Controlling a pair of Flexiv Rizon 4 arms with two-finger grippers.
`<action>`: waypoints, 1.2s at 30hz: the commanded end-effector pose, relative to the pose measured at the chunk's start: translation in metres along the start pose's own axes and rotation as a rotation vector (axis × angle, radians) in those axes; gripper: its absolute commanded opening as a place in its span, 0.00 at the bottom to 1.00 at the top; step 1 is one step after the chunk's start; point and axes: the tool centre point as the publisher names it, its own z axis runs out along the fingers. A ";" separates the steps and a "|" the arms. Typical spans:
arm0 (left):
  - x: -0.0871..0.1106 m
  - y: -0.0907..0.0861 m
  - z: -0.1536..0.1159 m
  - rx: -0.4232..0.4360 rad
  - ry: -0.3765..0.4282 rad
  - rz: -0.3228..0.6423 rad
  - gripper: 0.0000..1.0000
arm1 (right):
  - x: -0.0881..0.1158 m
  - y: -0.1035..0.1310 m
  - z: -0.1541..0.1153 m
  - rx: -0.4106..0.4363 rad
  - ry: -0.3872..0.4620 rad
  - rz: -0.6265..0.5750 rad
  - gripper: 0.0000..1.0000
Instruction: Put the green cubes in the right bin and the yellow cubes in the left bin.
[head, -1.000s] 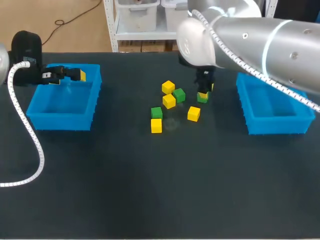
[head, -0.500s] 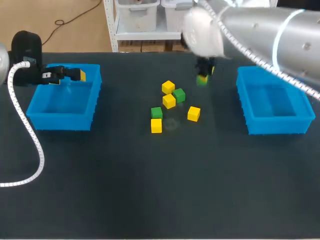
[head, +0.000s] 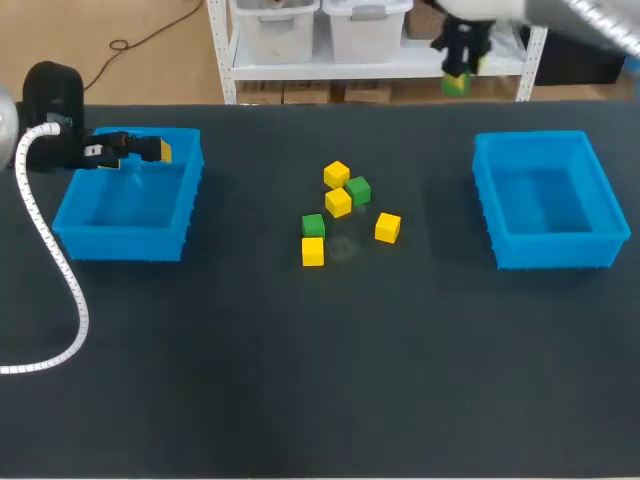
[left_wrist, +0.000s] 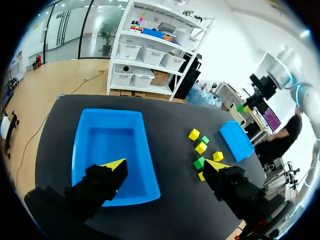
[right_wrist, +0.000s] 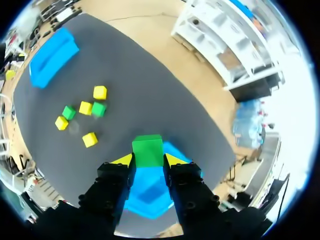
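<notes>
Since green belongs on the right, right pincer (right_wrist: 148, 161): clamped from two sides on a green cube (right_wrist: 147, 149), raised high, apparently for transfer to the right bin (head: 548, 250).
Left pincer (left_wrist: 166, 167): spread wide, empty, over the left bin (left_wrist: 110, 140), seemingly parked.
Unsorted: four yellow cubes (head: 338, 202) and two green cubes (head: 358, 190), clustered on the worktop (head: 300, 380) between the bins.

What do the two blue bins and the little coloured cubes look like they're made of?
The left bin and right bin: likely moulded plastic, blue, thin walls, slight sheen. Cubes, like the yellow cube nearest the right bin and the green cube in the right hand: flat solid colour, sharp edges, matte; painted wood, foam or plastic, can't tell.
</notes>
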 end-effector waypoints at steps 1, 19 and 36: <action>0.001 0.002 0.000 0.011 -0.007 0.002 1.00 | 0.077 -0.001 0.006 0.040 -0.205 0.060 0.00; 0.001 0.002 0.000 0.011 -0.007 0.002 1.00 | 0.162 -0.017 0.065 -0.045 -0.072 0.304 0.00; 0.001 0.002 0.000 0.011 -0.007 0.002 1.00 | 0.086 -0.014 0.041 -0.011 -0.154 0.162 1.00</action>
